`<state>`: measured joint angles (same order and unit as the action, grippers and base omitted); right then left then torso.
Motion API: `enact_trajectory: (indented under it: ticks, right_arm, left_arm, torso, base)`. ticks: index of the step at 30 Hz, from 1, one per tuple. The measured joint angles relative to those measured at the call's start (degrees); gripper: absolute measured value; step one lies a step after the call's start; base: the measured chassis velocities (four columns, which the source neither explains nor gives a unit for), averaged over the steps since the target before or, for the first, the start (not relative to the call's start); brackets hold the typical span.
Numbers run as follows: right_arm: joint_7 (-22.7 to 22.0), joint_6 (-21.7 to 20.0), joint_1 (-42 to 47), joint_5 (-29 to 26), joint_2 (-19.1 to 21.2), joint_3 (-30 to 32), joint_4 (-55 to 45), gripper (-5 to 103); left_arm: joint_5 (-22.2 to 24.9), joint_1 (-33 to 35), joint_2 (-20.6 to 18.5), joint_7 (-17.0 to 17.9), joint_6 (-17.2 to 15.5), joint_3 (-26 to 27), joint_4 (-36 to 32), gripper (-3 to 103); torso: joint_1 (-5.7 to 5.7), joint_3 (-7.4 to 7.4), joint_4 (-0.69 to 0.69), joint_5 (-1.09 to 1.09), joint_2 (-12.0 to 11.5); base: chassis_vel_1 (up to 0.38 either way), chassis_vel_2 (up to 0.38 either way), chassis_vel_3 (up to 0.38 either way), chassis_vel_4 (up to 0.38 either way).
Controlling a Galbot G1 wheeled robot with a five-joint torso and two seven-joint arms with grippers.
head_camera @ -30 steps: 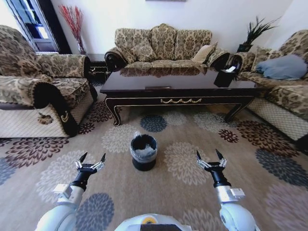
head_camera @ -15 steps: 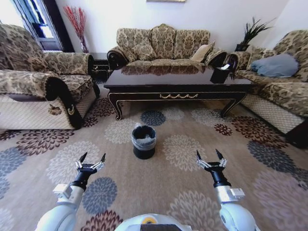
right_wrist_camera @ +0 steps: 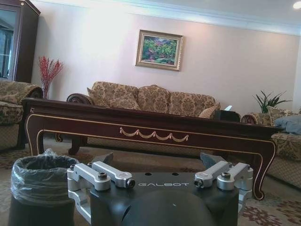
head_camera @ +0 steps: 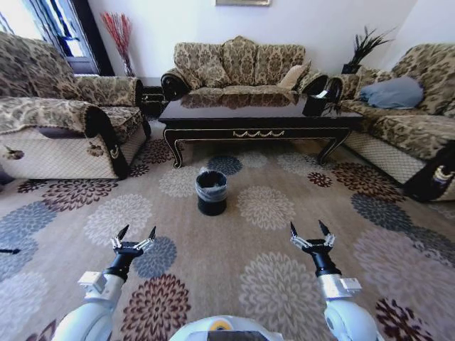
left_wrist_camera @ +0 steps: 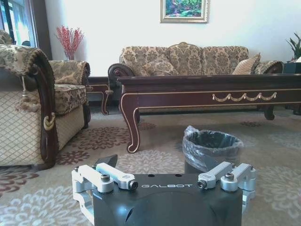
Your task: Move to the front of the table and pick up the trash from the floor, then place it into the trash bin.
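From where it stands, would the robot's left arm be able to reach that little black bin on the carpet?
Probably not yet. The left gripper hovers open over the floor, well short of the trash bin. Only bare carpet lies between, so nothing blocks it; the gap looks too wide.

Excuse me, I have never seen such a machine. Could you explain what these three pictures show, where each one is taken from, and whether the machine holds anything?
It is a wheeled robot with two arms in a living room. The head view looks down from a camera on its head: the left gripper and the right gripper hover over the floor, fingers open, holding nothing. The other two pictures come from cameras on each wrist, looking forward past the grippers. Ahead stands the trash bin, black with a thin liner, in front of the table, which is dark and glossy. A black holder with white paper sits on the table. Sofas surround it.
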<state>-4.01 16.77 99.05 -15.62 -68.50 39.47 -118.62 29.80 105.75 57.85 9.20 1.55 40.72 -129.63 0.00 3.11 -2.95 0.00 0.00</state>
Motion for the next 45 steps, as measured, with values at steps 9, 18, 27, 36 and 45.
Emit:
enact_trajectory:
  ticks: [9,18,27,36,45]
  right_arm:
    - [0.0,0.0,0.0,0.0,0.0,0.0,0.0,100]
    - [0.0,0.0,0.0,0.0,0.0,0.0,0.0,100]
    - [0.0,0.0,0.0,0.0,0.0,0.0,0.0,100]
    - [0.0,0.0,0.0,0.0,0.0,0.0,0.0,100]
    - [0.0,0.0,0.0,0.0,0.0,0.0,0.0,100]
  left_arm:
    - [0.0,0.0,0.0,0.0,0.0,0.0,0.0,100]
    - [0.0,0.0,0.0,0.0,0.0,0.0,0.0,100]
    - [0.0,0.0,0.0,0.0,0.0,0.0,0.0,100]
    - [0.0,0.0,0.0,0.0,0.0,0.0,0.0,100]
    - [0.0,0.0,0.0,0.0,0.0,0.0,0.0,100]
  torso:
    - [0.00,0.00,0.00,0.00,0.0]
    - [0.00,-0.01,0.00,0.05,0.0]
    - [0.00,0.00,0.00,-0.01,0.0]
    - [0.00,-0.01,0.00,0.00,0.0]
    - [-0.01,-0.03,-0.02,0.03,0.0]
  base:
    - [0.241,-0.241,-0.239,0.237]
    - [0.286,-0.279,-0.270,0.286]
    - [0.231,-0.232,-0.238,0.225]
    - [0.280,-0.283,-0.298,0.289]
    - [0.232,-0.270,-0.233,0.260]
